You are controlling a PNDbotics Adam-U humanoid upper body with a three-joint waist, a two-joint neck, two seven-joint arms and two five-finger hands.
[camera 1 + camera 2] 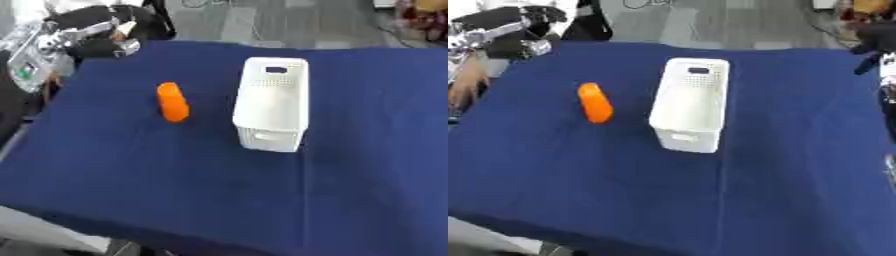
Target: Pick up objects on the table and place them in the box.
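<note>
An orange cylinder-shaped object (172,102) lies on the blue cloth-covered table (175,180), left of centre. Just to its right stands a white perforated box (272,103), long side running away from me, with nothing visible inside. My left hand (98,39), black and silver, hovers at the table's far left corner, well behind the orange object. In the right eye view my right hand (874,42) shows as a dark shape at the far right edge, away from the box. Both hands are blurred.
Grey floor lies beyond the table's far edge. Clutter and silver equipment (26,65) sit off the table's left side. The table's front edge (52,215) runs askew across the lower left.
</note>
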